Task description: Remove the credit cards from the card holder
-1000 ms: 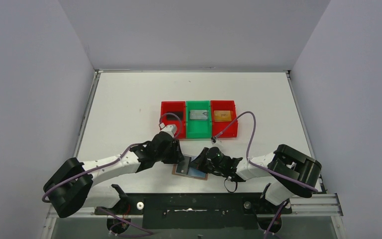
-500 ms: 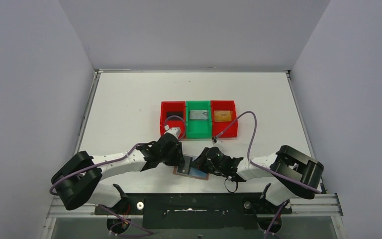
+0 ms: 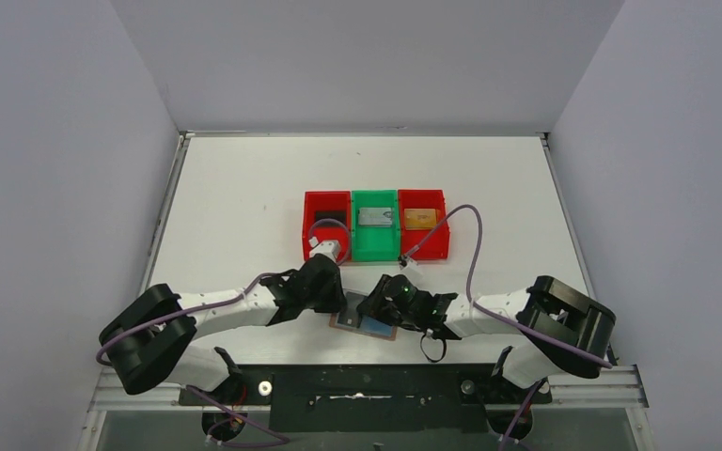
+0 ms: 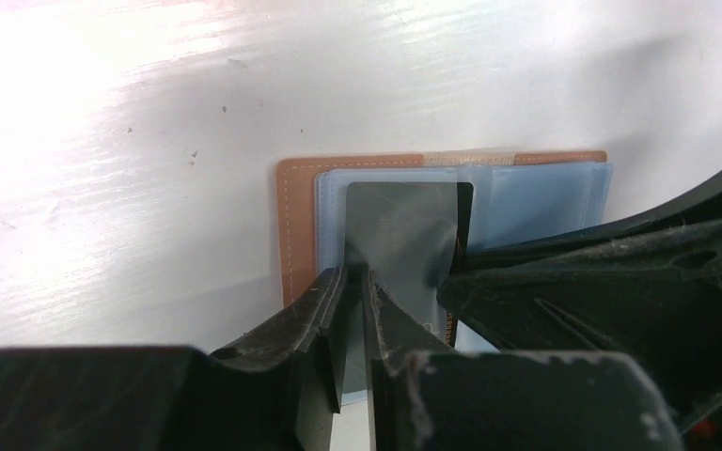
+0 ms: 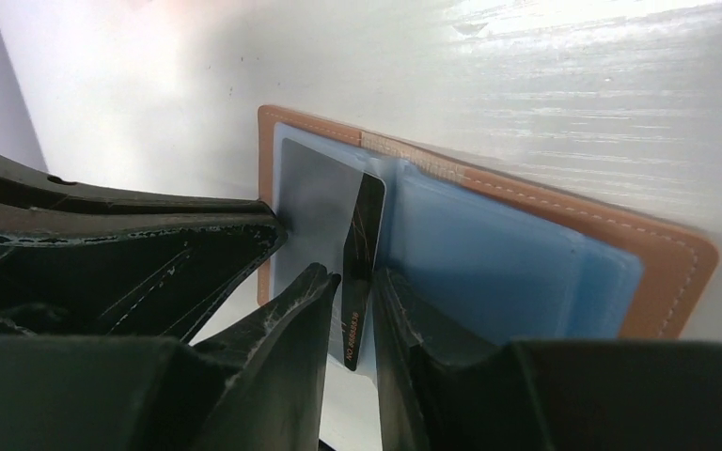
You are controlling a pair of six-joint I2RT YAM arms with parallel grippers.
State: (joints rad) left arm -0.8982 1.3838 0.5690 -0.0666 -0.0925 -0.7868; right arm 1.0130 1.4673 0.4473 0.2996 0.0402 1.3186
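Observation:
The tan card holder (image 3: 377, 330) lies open on the table by the front edge, its pale blue pockets (image 5: 489, 254) facing up. My left gripper (image 4: 358, 282) is almost closed on a dark grey leaf (image 4: 400, 230) at the holder's left half (image 4: 296, 216). A black card (image 5: 365, 235) with orange print lies in the holder's left pocket, its edge sticking out beneath the fingers of my right gripper (image 5: 357, 282). The card shows as a thin black strip in the left wrist view (image 4: 463, 244). From above, the left gripper (image 3: 343, 303) and right gripper (image 3: 376, 305) meet over the holder.
Three bins stand in a row behind the holder: a red one (image 3: 312, 246), a green one (image 3: 374, 248) holding a silver-grey card (image 3: 373, 217), and a red one (image 3: 432, 248) holding a gold-orange card (image 3: 420, 218). Purple cables loop over the bins.
The left arm's elbow has swung to the right and forward. Both grippers have stayed at the card holder, and the right one has edged a little to the left.

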